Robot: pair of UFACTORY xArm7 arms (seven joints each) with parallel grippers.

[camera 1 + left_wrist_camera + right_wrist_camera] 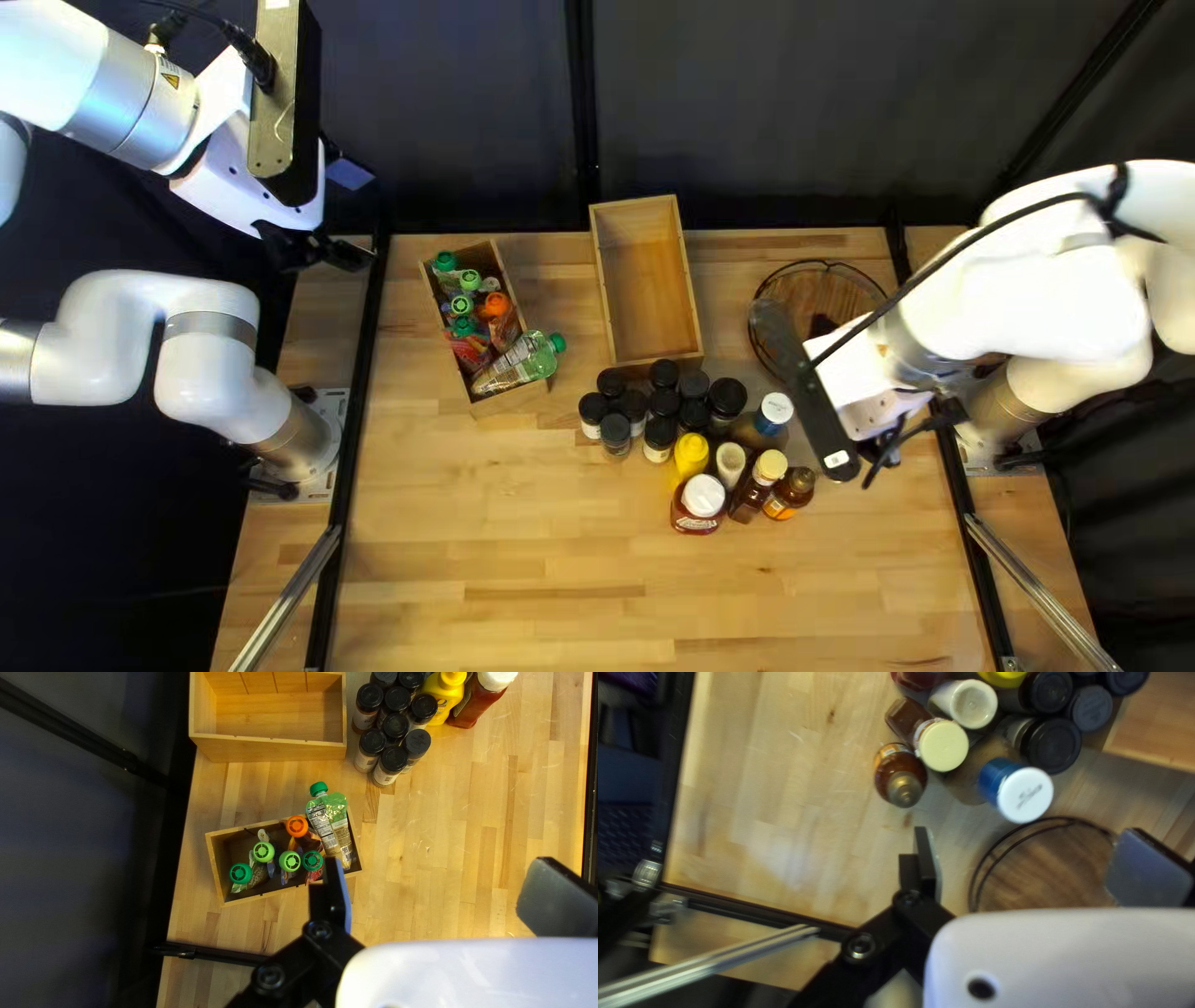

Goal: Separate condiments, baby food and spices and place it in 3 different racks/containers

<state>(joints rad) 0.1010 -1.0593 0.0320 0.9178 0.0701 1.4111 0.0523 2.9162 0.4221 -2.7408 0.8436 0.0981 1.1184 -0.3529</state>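
At the top left view's upper left, my left gripper (330, 253) hangs by the table edge; in the left wrist view that gripper (436, 893) is open and empty. Baby food pouches (464, 308) stand in a narrow box (508, 401), one pouch (523, 361) leaning over its end. An empty wooden box (650, 286) lies beside it. Black-capped spice jars (616, 431) cluster below that box, next to condiment bottles (703, 495). My right gripper (886, 451), right of the bottles, is open and empty in the right wrist view (1021, 865), near a blue white-capped container (1025, 794).
A round wire-rimmed rack with a wooden base (815, 299) stands at the far right of the table, partly under my right arm. Black rails (361, 373) run along both table sides. The dark curtain hangs behind the far edge.
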